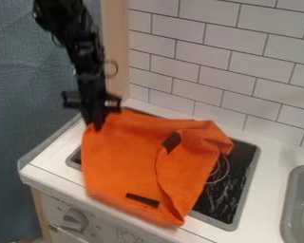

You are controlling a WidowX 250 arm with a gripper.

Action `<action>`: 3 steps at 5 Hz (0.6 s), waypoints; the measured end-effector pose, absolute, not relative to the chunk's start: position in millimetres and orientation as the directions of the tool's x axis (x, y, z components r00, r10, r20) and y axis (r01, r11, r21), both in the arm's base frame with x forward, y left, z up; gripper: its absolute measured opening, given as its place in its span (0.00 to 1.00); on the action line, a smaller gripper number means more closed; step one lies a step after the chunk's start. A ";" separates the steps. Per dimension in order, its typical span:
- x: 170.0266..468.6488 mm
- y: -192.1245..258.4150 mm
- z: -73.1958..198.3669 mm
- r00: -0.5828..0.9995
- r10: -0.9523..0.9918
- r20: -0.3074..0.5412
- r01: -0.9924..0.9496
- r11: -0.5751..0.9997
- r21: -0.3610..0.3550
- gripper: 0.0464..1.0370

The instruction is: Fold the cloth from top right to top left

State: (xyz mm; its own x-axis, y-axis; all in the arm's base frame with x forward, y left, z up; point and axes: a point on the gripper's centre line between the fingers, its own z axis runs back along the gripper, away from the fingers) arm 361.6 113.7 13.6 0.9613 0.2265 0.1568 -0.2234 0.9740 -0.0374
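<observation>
Tiled wall: white brick-pattern tiles [199, 57] with dark joints rise behind the counter.
Backdrop: a blue-grey sheet [27, 123] hangs at left, beside a pale upright post [116, 42].
Counter: the white toy kitchen top [269, 190] runs across the scene at a slant.
Cloth: an orange cloth [123, 161] lies over much of the stove, its lower edge reaching the counter's front edge; its right-hand part is rumpled and doubled, with a long crease running down toward the bottom corner.
Arm: the black robot arm [85, 52] comes in from the upper left, above the cloth's top left corner.
Stovetop: the black cooking surface [234, 180] shows right of the cloth, with part of a burner ring.
Sink: a grey basin [293, 204] sits at the right edge.
Gripper: the black gripper [97, 125] points down at the cloth's upper left corner; how far open it is, and whether it has hold of the cloth, cannot be told.
Knob: a round dial [75, 219] is on the front panel, lower left.
Patches: two small dark strips [142, 200] mark the cloth, one near its lower edge, one by the crease.
</observation>
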 end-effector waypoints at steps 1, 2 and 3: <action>366.4 86.6 30.3 0.969 0.182 0.164 -0.166 0.980 -0.105 0.02; 369.6 47.1 47.3 0.977 0.106 0.183 -0.078 0.985 -0.152 0.02; 363.6 12.7 46.3 0.985 0.019 0.171 0.013 0.983 -0.185 0.01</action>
State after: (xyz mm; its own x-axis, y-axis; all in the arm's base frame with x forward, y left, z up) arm 363.6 12.7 46.3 0.9850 0.0189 0.1713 0.0134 0.9826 -0.1851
